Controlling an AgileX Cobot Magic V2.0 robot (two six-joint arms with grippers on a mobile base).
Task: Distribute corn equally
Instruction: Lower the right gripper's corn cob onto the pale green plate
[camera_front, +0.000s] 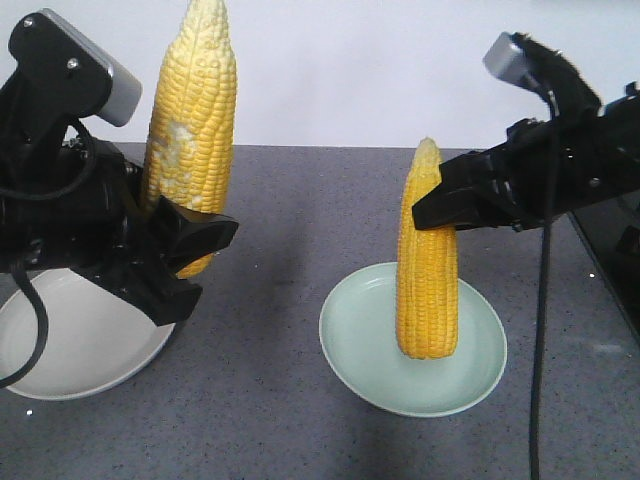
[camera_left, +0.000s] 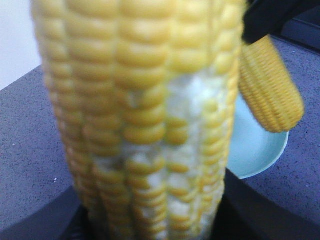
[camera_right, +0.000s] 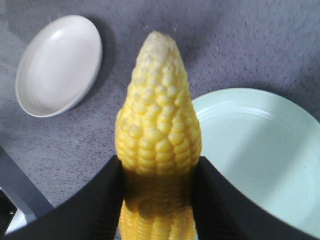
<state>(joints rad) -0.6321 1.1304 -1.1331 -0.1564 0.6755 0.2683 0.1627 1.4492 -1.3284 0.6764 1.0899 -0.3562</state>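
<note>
**A:** What do the arms look like?

**B:** Both are black, built from blocky, angular housings. The left gripper (camera_front: 190, 250) ends in broad wedge-shaped fingers with a matte finish. The right gripper (camera_front: 432, 212) tapers to a flat, pointed black tip.

**A:** Anything mounted on them?

**B:** Each wrist carries a camera module (camera_front: 85, 62) with a grey face in a black casing (the left one shows two small round screws on its side). The second camera (camera_front: 505, 55) sits on top of the right arm.

**A:** Cables?

**B:** Black ones. A thick cable (camera_front: 38, 320) loops beneath the left arm, and a thinner cable (camera_front: 542, 330) hangs straight from the right.
</note>
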